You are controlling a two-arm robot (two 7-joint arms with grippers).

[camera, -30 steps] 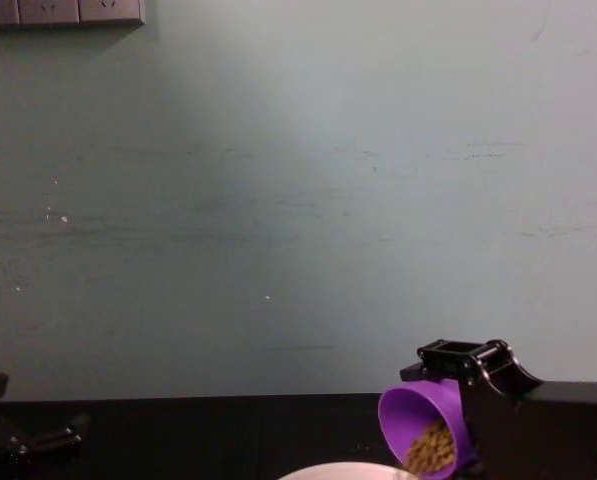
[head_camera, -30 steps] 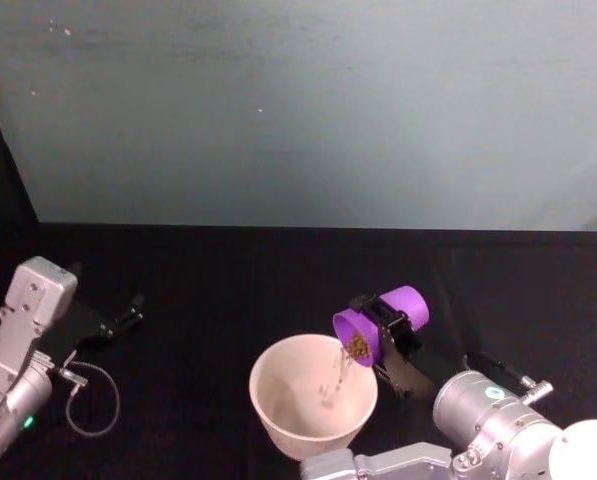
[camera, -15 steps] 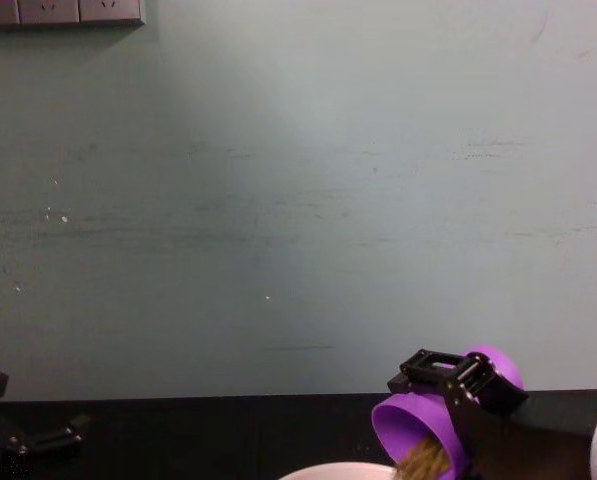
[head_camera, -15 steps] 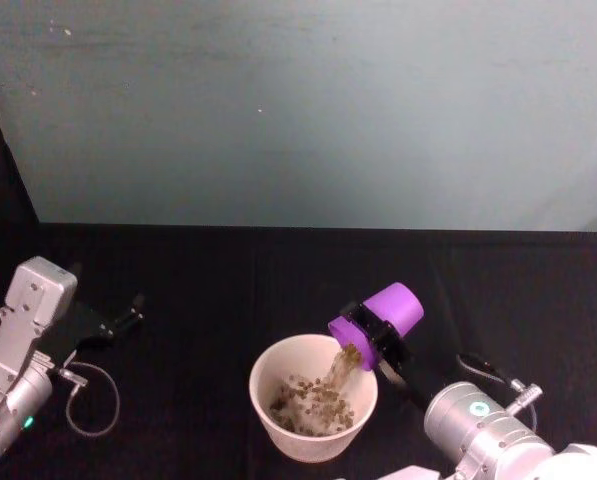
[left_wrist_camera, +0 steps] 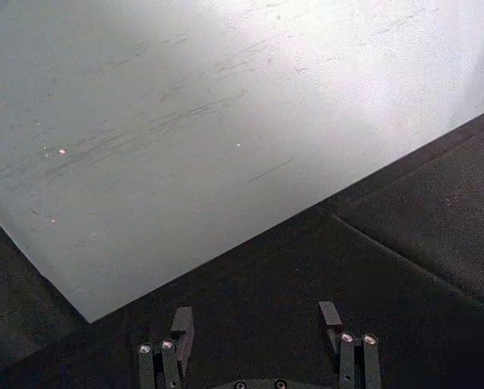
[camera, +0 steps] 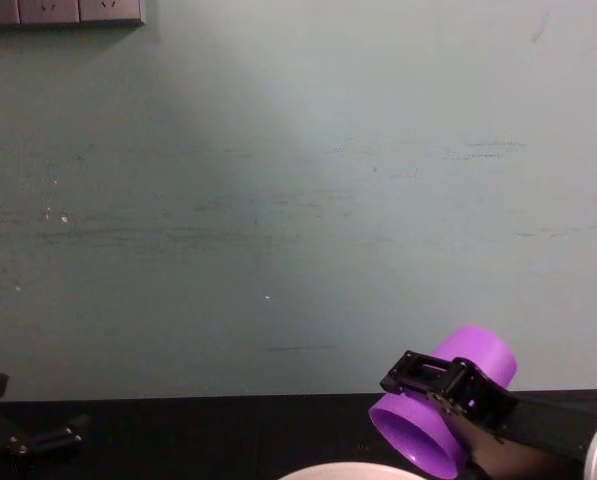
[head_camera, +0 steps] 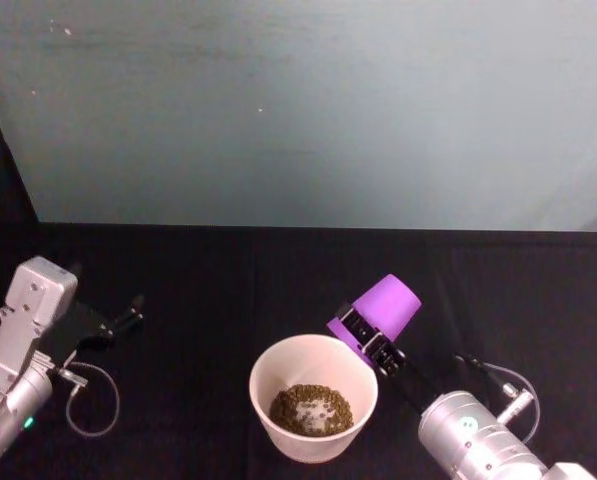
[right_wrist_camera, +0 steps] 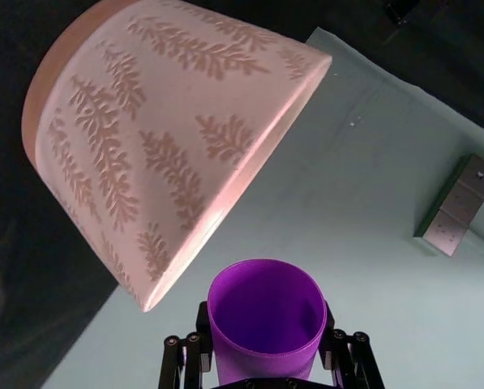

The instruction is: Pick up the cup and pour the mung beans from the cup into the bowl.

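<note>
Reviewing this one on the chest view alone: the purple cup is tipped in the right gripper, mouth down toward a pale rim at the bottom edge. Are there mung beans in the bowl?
Observer: Yes. The head view shows mung beans heaped on the bottom of the bowl.
Operator: Anything left in the cup?
Observer: The right wrist view looks into the cup, clamped in the right gripper. The part of its inside that shows is bare purple.
Operator: And the left arm?
Observer: The left gripper is parked at the left side of the table, fingers open, holding nothing.
</note>
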